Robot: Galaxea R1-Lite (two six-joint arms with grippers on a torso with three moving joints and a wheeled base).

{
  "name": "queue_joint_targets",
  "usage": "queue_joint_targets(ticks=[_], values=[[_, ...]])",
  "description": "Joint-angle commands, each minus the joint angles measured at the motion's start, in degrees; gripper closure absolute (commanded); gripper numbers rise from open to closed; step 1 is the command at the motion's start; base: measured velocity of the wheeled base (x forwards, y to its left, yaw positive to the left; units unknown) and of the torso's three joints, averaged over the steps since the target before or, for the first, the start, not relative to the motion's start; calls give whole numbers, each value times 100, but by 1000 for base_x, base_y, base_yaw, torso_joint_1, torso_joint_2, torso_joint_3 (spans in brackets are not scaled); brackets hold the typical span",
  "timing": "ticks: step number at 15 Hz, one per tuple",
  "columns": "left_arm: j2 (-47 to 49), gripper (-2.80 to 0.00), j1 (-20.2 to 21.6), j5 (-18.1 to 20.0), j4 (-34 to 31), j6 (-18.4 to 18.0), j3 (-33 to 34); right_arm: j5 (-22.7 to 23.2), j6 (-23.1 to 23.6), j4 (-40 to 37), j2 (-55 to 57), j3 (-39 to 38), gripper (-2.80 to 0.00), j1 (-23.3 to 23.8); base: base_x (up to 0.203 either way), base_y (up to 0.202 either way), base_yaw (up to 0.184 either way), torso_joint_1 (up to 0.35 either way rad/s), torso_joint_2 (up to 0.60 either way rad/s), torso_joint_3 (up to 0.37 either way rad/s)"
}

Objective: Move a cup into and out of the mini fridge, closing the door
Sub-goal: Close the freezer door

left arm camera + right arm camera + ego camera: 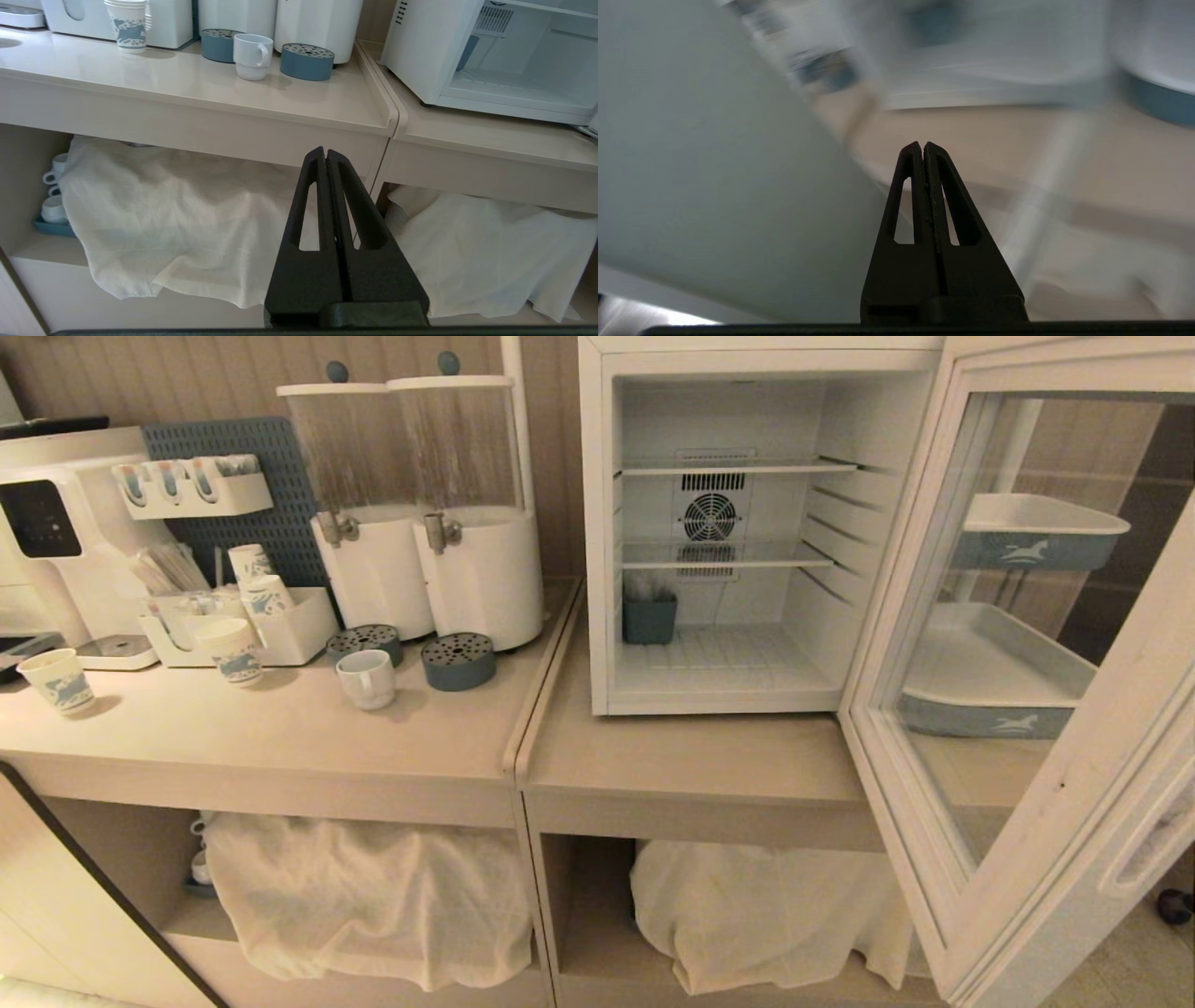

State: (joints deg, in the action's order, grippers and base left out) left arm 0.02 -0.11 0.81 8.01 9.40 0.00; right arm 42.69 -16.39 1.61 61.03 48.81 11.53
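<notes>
— Fingers first: how do they stand?
— Pressed together on both, holding nothing. The left gripper [325,154] hangs low below the counter [280,737]; the right gripper [923,147] is beside the door [1055,821].
— And the cup [366,679]?
— On the counter, left of the mini fridge [597,541], between two round grey drip trays.
— Progress?
— I'd judge hardly begun. The door stands wide open, the lower shelf is bare but for a small dark pot, and the cup is untouched.
</notes>
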Motion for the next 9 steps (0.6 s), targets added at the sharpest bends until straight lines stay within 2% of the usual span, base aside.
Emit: queue_joint_targets(ticks=[1, 3, 5, 6, 7, 9], values=[[-29, 0, 2, -2, 8, 9, 229, 1955, 35, 791, 860, -12, 0, 361, 0, 0, 0, 0, 0, 0], [-29, 0, 2, -2, 8, 9, 229, 2442, -1, 1368, 1368, 140, 0, 254, 0, 0, 0, 0, 0, 0], [-29, 0, 2, -2, 8, 9, 229, 2573, -140, 1626, 1753, 523, 0, -239, 0, 0, 0, 0, 0, 0], [-29, 0, 2, -2, 8, 9, 229, 2499, -169, 1635, 1944, 729, 0, -506, 0, 0, 0, 0, 0, 0], [-29, 0, 2, -2, 8, 9, 229, 2193, -197, 1633, 2123, 951, 0, -818, 0, 0, 0, 0, 0, 0], [-29, 0, 2, -2, 8, 9, 229, 1032, -294, 1648, 2514, 1370, 0, -1499, 0, 0, 0, 0, 0, 0]])
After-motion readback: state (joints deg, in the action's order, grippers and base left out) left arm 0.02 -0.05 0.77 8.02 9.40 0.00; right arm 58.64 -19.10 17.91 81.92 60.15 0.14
